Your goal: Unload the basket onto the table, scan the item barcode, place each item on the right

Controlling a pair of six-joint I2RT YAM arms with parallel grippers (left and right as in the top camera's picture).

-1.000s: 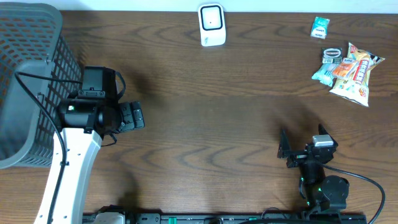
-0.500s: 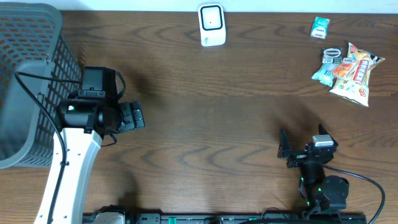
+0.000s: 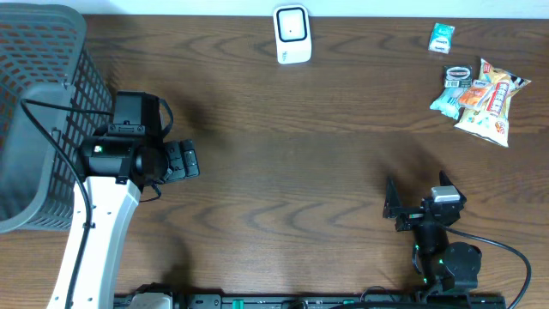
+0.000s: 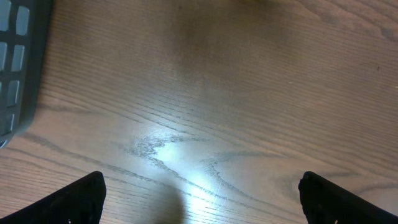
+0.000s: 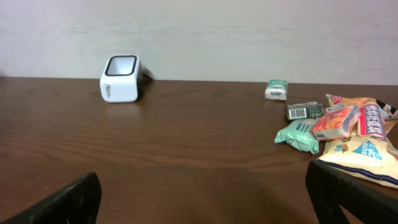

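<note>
Status: no item is in hand and no scan is under way. The left fingers [image 4: 81,199] stand fully spread over bare desk [image 3: 283,172] and hold nothing. The right fingers [image 5: 69,202] are also spread wide and empty, well above the desk at 4 to 5 o'clock and facing the far edge.

Location of task items: the pile of snack packets [image 3: 480,96] lies at 2 o'clock, with a small green packet [image 3: 441,38] apart from it, nearer 1 o'clock. The scanner [image 3: 292,34] stands at 12 o'clock against the far edge, well apart from both.

Materials: the desk is dark wood-grain laminate, smooth enough to throw glare in the left wrist view. The packets are glossy crinkled film, pillow-shaped and overlapping. One flat pack shows a white barcode label facing up. The scanner is a white rounded plastic block with a dark window. The basket [image 3: 34,103] at 9 o'clock is grey mesh with rigid walls.

Risks, in my judgement:
- The packets overlap, so closing on one may drag or lift its neighbour.
- Slick film on a smooth desk may slide away from a low approach instead of seating between the fingers.
- Soft film creases under pressure, and a wrinkled or turned-away barcode would not read.
- The scanner looks light, so a careless approach with an item could knock it over.
- The left arm sits just beside the basket wall, and a wide swing could catch the mesh.
</note>
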